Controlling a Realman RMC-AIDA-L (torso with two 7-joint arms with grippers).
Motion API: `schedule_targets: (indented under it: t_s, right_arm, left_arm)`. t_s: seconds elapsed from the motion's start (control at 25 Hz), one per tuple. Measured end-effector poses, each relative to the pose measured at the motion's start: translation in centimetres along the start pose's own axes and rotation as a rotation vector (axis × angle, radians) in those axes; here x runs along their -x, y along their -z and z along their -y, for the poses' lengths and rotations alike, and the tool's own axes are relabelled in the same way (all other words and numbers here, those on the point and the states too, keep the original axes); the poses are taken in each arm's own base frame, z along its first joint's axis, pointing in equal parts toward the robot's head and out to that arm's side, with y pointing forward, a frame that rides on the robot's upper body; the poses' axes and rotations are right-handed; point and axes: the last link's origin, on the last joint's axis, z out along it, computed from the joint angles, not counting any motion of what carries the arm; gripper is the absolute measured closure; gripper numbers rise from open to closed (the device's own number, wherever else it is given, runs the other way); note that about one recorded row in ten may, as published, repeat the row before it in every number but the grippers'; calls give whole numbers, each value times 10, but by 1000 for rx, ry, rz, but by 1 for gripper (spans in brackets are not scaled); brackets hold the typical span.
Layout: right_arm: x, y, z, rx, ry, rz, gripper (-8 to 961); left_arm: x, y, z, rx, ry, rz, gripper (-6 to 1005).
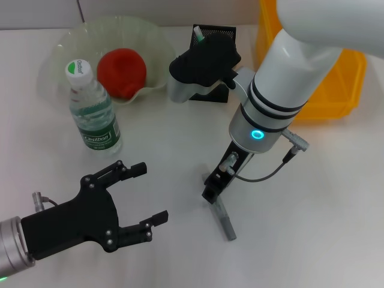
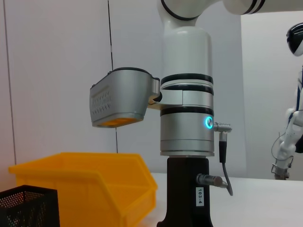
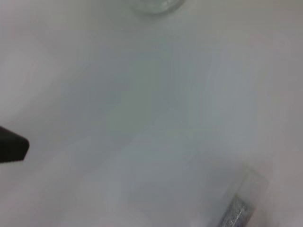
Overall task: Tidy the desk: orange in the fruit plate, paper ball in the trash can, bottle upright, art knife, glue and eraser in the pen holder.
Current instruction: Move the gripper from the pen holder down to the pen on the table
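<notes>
Glue (image 1: 223, 219): lay flat on the desk (image 1: 330, 210), well apart from the pen holder (image 1: 211, 28). Judged the step in hand, with right gripper (image 1: 211, 191) down at its far end; it was part open. Left gripper (image 1: 150, 195) spread wide, empty, idle nearby. Next called for a firm grasp, then lift and carry to the holder.
</notes>
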Motion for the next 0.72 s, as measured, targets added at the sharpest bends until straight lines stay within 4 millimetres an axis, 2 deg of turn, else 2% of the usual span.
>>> schedule_targets:
  t_s: [0.48,0.68,0.72]
  right_arm:
    - [-3,-3,3,-1,-12,-12,492]
    - [-5,-4,3,-1,-11,-26,635]
    - [-5,-4,3,-1,-11,-26,639]
  left_arm:
    - [-2,-3,2,7,-6,-4,140]
    - [-1,-3,2,7,-5,-2,140]
    - [-1,-3,2,7,-5,-2,140]
